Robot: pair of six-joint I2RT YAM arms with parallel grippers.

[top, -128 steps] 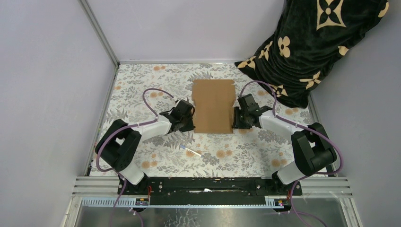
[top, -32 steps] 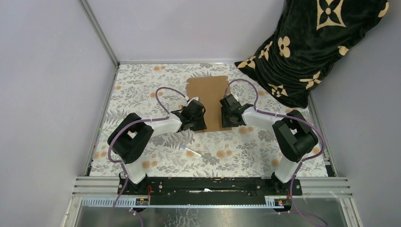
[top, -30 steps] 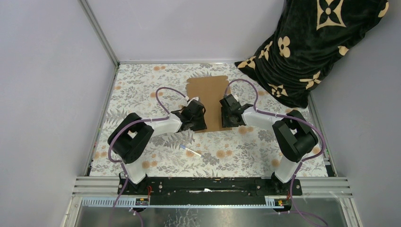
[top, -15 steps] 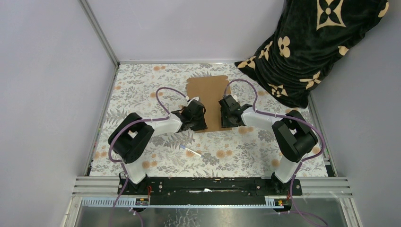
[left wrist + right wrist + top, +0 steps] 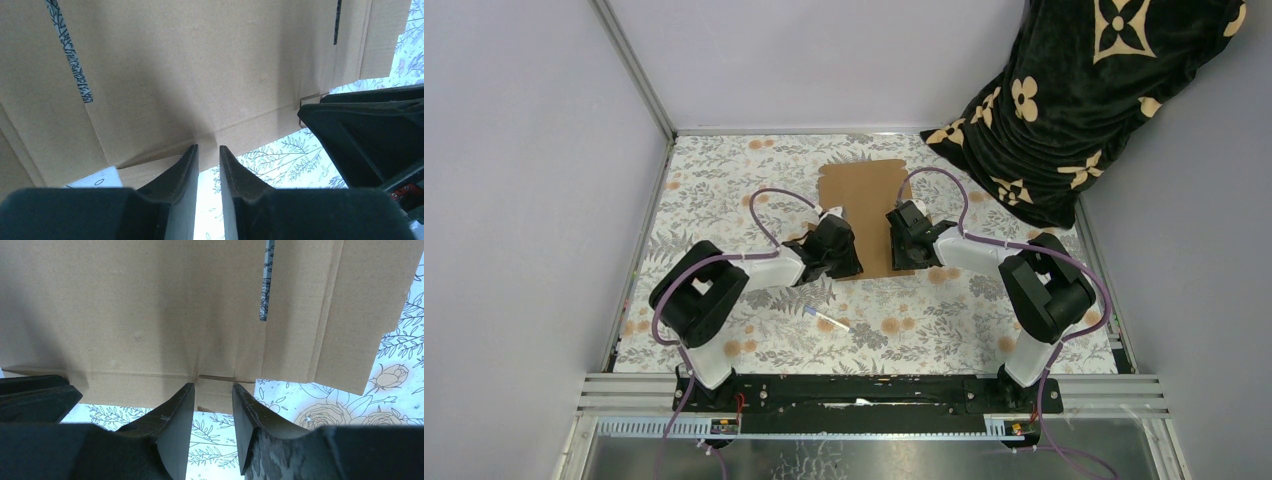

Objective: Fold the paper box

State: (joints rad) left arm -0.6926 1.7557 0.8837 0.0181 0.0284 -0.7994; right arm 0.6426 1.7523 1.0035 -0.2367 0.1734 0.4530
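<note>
The paper box (image 5: 864, 186) is a brown cardboard sheet lying on the flowered tablecloth, its two side panels flat. My left gripper (image 5: 844, 250) and my right gripper (image 5: 902, 240) are at the flap along its front edge. In the left wrist view the paper box (image 5: 200, 65) fills the upper frame, and my left gripper (image 5: 208, 147) touches its lower fold with a narrow gap, holding nothing. In the right wrist view my right gripper (image 5: 213, 386) stands open, its tips at a fold line of the paper box (image 5: 150, 305).
A small white pen-like stick (image 5: 827, 319) lies on the cloth in front of the left arm. A black blanket with gold flowers (image 5: 1074, 100) fills the back right corner. Grey walls close the left and back sides. A metal rail (image 5: 874, 390) runs along the near edge.
Since the earliest frame both grippers have moved inward and the sheet has shifted a little left, still flat. Just now only the left arm has shifted slightly.
</note>
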